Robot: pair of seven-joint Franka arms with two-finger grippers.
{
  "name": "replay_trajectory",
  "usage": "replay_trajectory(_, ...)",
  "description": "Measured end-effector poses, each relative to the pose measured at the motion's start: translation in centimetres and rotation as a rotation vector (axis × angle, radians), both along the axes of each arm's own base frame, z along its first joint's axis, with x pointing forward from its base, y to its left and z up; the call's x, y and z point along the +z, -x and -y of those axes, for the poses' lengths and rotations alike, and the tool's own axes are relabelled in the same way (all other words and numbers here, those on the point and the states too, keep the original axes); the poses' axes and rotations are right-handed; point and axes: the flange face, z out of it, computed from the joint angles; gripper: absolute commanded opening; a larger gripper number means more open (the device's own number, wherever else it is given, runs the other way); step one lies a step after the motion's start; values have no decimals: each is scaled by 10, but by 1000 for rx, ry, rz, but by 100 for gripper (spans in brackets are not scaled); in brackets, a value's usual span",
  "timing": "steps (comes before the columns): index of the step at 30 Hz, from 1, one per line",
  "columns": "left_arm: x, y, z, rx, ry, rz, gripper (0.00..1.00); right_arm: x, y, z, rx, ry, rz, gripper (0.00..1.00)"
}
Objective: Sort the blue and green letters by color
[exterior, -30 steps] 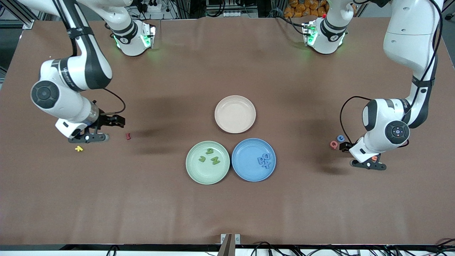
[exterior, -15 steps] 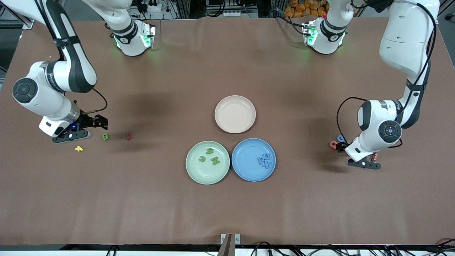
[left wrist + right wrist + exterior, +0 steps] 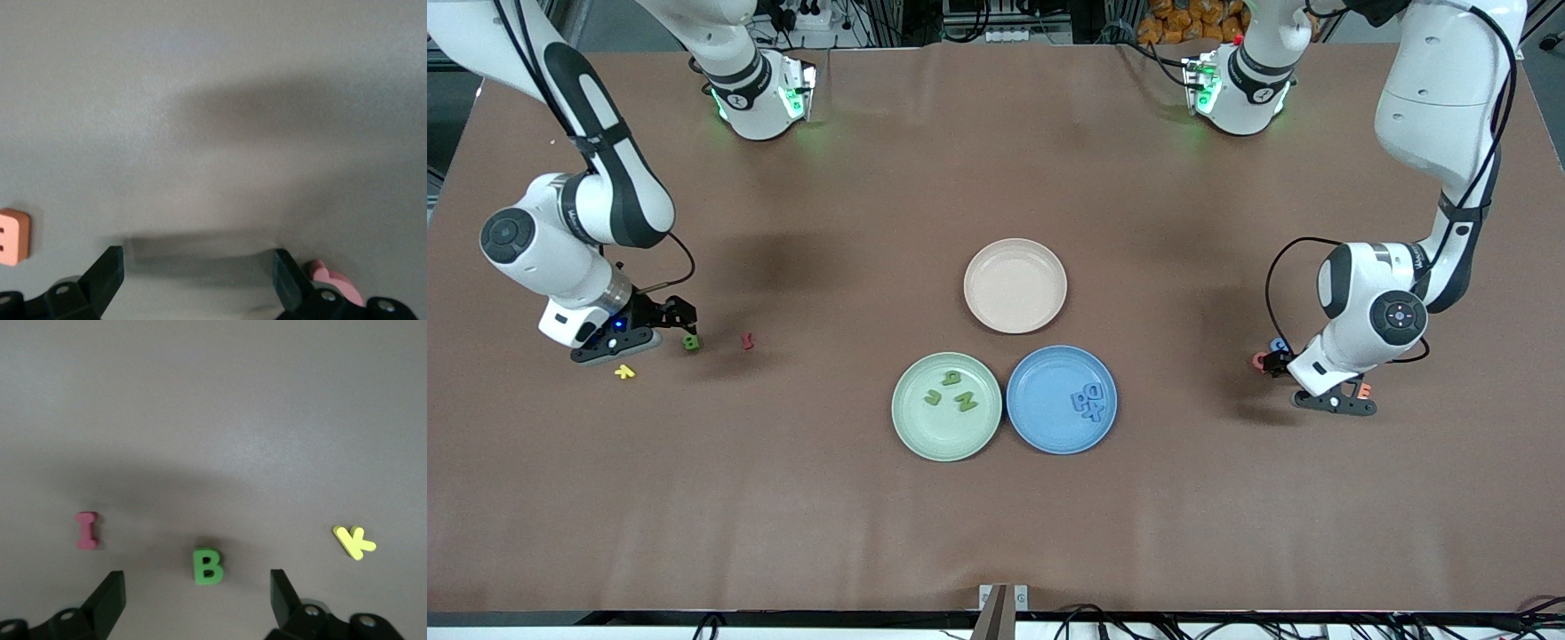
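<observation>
A green B (image 3: 691,342) (image 3: 208,565) lies on the table toward the right arm's end. My right gripper (image 3: 679,316) (image 3: 197,600) hangs low beside it, open, and in the right wrist view the B sits just ahead of the gap between the fingers. The green plate (image 3: 914,427) holds three green letters (image 3: 953,391). The blue plate (image 3: 1040,418) holds three blue letters (image 3: 1092,400). My left gripper (image 3: 1282,364) (image 3: 198,273) is open over bare table, close to a blue C (image 3: 1279,345) that the arm partly hides.
A dark-red I (image 3: 747,340) (image 3: 87,530) and a yellow K (image 3: 624,372) (image 3: 355,542) flank the B. A pink Q (image 3: 1260,360) (image 3: 330,280) and an orange E (image 3: 1363,389) (image 3: 13,237) lie by the left gripper. An empty pink plate (image 3: 1015,285) stands farther from the camera than the other plates.
My right gripper has drawn back toward its end of the table, uncovering the green B, then settled low beside it. The left gripper has edged toward the C and Q.
</observation>
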Motion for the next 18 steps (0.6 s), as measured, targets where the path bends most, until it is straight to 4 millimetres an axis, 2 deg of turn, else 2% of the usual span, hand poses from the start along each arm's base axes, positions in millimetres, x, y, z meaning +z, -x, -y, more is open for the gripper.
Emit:
replay_trajectory(6,-1,8,7,9,2,-9,100,-21,2,2,14,-8,-11,90)
replay_trajectory(12,-2,14,17,28,3,-15,100,-31,3,1,36,-2,-19,88)
replay_trajectory(18,-2,18,32,46,4,-17,100,-40,3,2,44,0,-13,81)
